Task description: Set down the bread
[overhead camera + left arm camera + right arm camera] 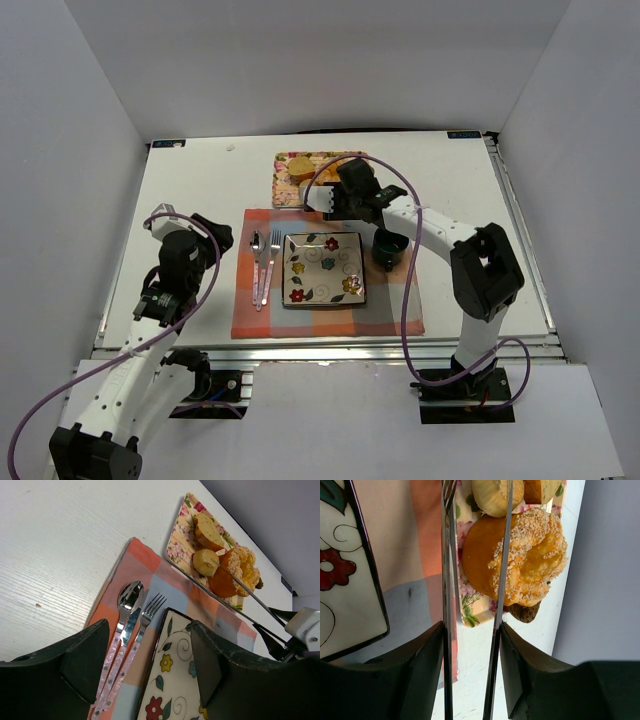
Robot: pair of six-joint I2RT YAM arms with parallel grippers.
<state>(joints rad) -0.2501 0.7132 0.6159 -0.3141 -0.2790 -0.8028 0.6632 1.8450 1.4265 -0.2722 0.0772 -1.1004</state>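
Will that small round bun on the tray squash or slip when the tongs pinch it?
Probably soft: the bun looks like a baked roll, so a hard pinch may dent it. Its smooth domed top could slip between the thin metal tongs. Likely light.

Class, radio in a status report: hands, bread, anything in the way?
Left hand open beside mat. Right hand shut on tongs. Bun on tray, tongs at it. Cake beside bun.

Tight beside the bread (205, 562), ring cake (225, 580), perhaps in contact.
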